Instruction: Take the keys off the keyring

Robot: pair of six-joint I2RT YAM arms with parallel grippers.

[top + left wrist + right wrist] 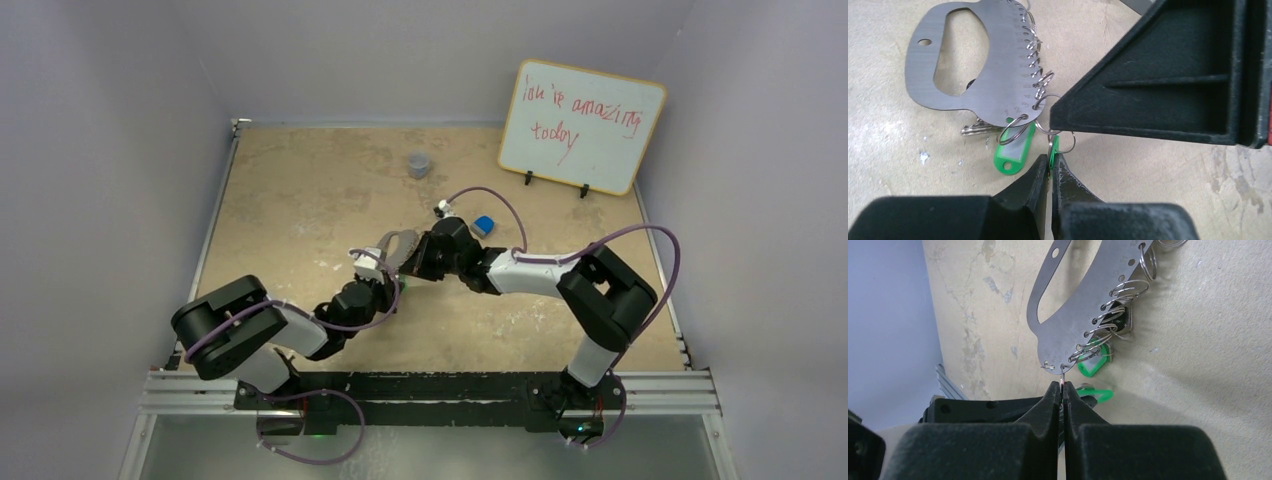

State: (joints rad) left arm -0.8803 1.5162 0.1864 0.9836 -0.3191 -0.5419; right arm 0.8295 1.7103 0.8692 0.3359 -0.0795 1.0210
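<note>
The keyring (963, 65) is a flat silver-grey D-shaped plate lying on the table, with small split rings along one edge; it also shows in the right wrist view (1083, 305) and the top view (397, 245). Green-headed keys (1013, 150) hang from its lower rings, with silver blades (979, 129) beside them. My left gripper (1050, 159) is shut on one green key (1054, 146), held edge-on. My right gripper (1062, 386) is shut on a small split ring (1062, 375) at the plate's end. A dark-headed key (1120, 322) lies under the rings. Both grippers meet at mid-table (405, 272).
A small blue block (484, 226) lies just behind the right wrist. A small grey cup (420, 164) stands farther back. A whiteboard (582, 125) with red writing leans at the back right. The right finger (1168, 80) fills the upper right of the left wrist view.
</note>
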